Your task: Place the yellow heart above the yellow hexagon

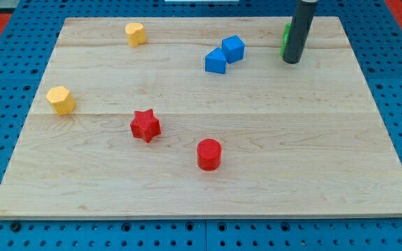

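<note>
No pincer on this rig, just a rod; its tip (292, 61) sits at the desk's (208, 188) top right beside a green block (285, 38). Approach step: tip must cross left to the yellow heart (135, 33), top left, then push it to above the yellow hexagon (61, 100). Rod near upright.
</note>
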